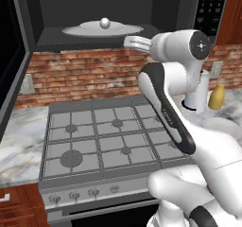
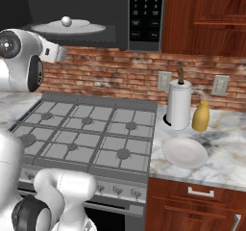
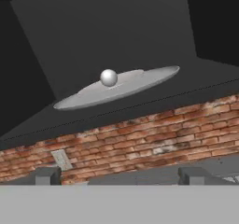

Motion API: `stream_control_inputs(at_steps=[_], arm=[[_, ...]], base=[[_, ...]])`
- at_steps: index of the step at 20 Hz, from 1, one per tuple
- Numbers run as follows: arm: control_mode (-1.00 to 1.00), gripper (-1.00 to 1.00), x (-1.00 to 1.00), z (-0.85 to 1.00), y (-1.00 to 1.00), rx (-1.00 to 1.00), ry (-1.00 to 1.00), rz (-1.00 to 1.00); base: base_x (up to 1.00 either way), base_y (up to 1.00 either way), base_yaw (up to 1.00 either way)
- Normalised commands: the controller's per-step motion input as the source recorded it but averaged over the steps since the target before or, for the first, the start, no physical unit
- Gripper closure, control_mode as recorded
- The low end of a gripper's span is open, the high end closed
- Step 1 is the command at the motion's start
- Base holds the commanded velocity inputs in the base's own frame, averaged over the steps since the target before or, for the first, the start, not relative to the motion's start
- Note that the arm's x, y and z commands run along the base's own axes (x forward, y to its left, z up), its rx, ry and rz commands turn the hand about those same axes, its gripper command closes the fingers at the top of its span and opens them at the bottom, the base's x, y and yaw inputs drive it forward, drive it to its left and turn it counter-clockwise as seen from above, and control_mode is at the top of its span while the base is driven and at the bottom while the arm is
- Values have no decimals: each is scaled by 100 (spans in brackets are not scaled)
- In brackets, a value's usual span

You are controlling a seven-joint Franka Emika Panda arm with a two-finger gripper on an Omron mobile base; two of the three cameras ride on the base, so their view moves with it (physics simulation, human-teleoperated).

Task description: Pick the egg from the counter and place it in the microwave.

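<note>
Resting place of egg: the egg [image 1: 104,23] sits on the white turntable [image 1: 80,30] inside the microwave [image 1: 47,13], near the plate's middle, apart from the gripper.
Microwave: black box mounted above the stove, door swung open at the left of the left base view; keypad [image 2: 145,13] on its right side.
Stove: grey gas stove [image 1: 101,138] with dark grates, set below the microwave and between stretches of counter.
Counter: veined marble counter [image 2: 226,153] over reddish-brown cabinets, running along a brick wall [image 2: 120,73].
Arm: the white arm is raised, with the hand held just outside the lower front edge of the microwave.
Gripper: the gripper [image 1: 137,43] points toward the cavity; in the hand view its two fingertips [image 3: 46,175] stand wide apart with nothing between them, so it is released and empty.
Plate: a white plate [image 2: 184,152] lies on the counter right of the stove.
Paper towel roll: a roll [image 2: 178,104] stands upright behind the plate.
Bottle: a yellow-tan bottle [image 2: 201,115] stands just beside the roll, on its right.
</note>
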Motion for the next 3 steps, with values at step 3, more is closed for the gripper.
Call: stream_control_inputs(at_steps=[3], arm=[[-100,-100,-100,-25,0,1,12,-3]], base=[[0,0,0]])
